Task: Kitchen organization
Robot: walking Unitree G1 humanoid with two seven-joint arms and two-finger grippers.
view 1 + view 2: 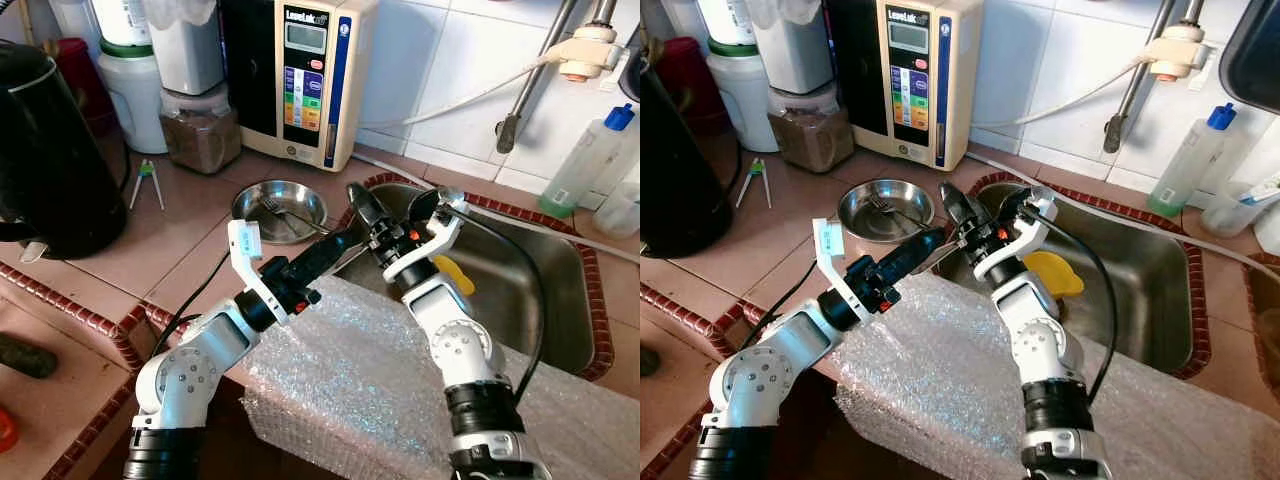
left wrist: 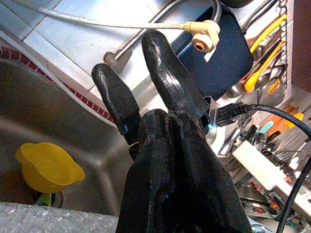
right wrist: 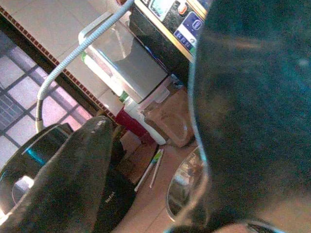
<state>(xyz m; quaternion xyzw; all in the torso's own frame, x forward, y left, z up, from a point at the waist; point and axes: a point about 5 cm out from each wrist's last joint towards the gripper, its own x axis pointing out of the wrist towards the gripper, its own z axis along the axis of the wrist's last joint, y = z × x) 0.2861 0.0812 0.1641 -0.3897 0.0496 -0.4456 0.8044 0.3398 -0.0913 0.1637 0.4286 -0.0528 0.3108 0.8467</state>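
Note:
My left gripper reaches over the sink's near-left corner with its black fingers pressed together, and I see nothing between them. My right gripper points up and left just beyond it, open; its two fingers stand apart above the left gripper's tip. A steel bowl holding a fork rests on the tiled counter left of the sink. A yellow cup sits in the sink near the drain. Bubble wrap covers the counter's front edge under both arms.
A black kettle stands at the far left. Along the back wall are a white water machine, a jar of brown powder and a white jug. A soap bottle stands behind the sink, under the tap pipe.

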